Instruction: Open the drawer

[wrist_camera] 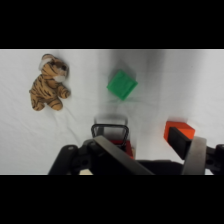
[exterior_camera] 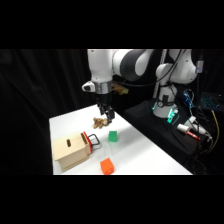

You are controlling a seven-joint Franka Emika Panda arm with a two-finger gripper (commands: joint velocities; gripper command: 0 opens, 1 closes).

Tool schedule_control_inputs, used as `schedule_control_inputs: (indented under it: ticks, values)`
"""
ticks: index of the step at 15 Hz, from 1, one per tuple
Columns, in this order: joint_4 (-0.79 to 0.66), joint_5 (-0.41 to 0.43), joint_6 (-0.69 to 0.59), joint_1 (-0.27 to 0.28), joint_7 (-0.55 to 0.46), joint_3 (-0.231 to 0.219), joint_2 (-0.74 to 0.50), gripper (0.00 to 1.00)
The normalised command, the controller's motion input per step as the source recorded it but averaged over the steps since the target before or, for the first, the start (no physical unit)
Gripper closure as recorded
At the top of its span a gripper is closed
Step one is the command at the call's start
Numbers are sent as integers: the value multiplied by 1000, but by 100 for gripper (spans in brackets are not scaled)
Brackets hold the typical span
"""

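Note:
The drawer (exterior_camera: pixel 86 140) is in a pale wood box (exterior_camera: pixel 71 152) at the table's front left. Its red front plate lies close against the box, and a dark loop handle (exterior_camera: pixel 95 142) sticks out to the right. My gripper (exterior_camera: pixel 105 114) hangs above the table roughly over the handle, with a striped tiger toy (exterior_camera: pixel 100 122) off to one side. In the wrist view the handle (wrist_camera: pixel 110 131) and the red plate (wrist_camera: pixel 126 148) show just beyond my open gripper (wrist_camera: pixel 150 145), whose fingers (wrist_camera: pixel 196 154) hold nothing.
A green block (exterior_camera: pixel 112 135) (wrist_camera: pixel 121 84) lies right of the handle, and an orange block (exterior_camera: pixel 106 166) (wrist_camera: pixel 179 132) sits near the table's front edge. The tiger toy (wrist_camera: pixel 49 83) lies further back. The arm's base (exterior_camera: pixel 165 102) and cables stand at the right.

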Motion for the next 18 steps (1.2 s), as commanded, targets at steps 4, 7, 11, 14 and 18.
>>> schedule_control_inputs:
  ticks: [4, 7, 11, 14, 18]
  values:
    - [235, 67, 221, 1, -18, 38, 246, 0]
    - [261, 68, 192, -4, 0, 21, 276, 0]
    - [273, 65, 178, -3, 6, 11, 282, 0]
    - [272, 79, 165, -6, -8, 11, 266, 0]
    - [217, 114, 148, -20, -26, 23, 224, 0]
